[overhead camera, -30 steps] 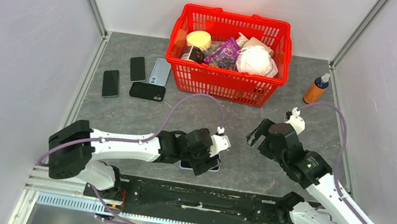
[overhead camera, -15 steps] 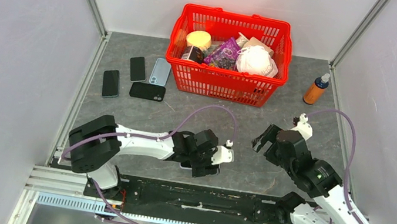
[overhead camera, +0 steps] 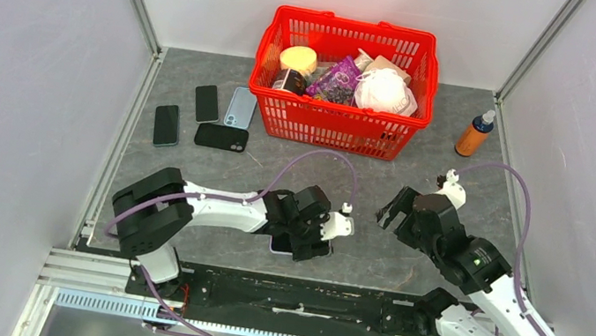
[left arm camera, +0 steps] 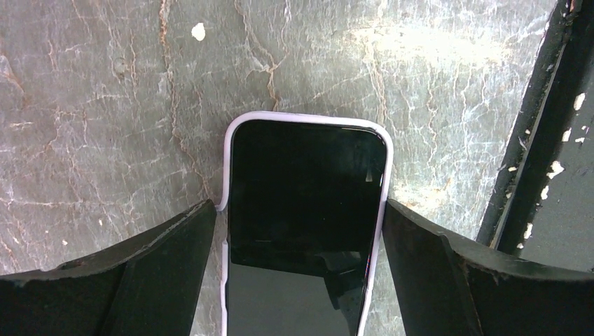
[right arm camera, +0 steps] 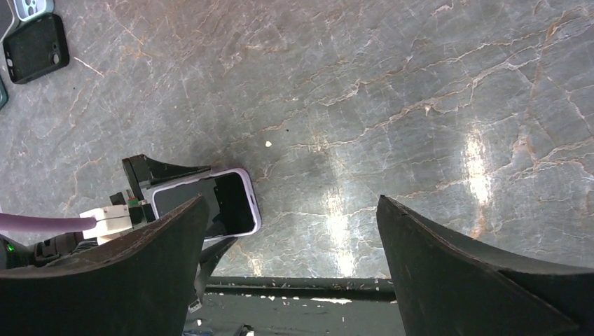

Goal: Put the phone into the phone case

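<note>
Sitting low-centre on the counter, the phone looks fully seated in its lilac case, left jaws pinching its sides, right jaws spread empty, so only release remains.

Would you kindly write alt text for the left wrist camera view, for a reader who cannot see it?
A black-screened phone in a pale lilac case lies flat on the grey marbled tabletop, held between the left pincer's two black fingers, which touch its long edges. A black metal rail runs down the right side.
</note>
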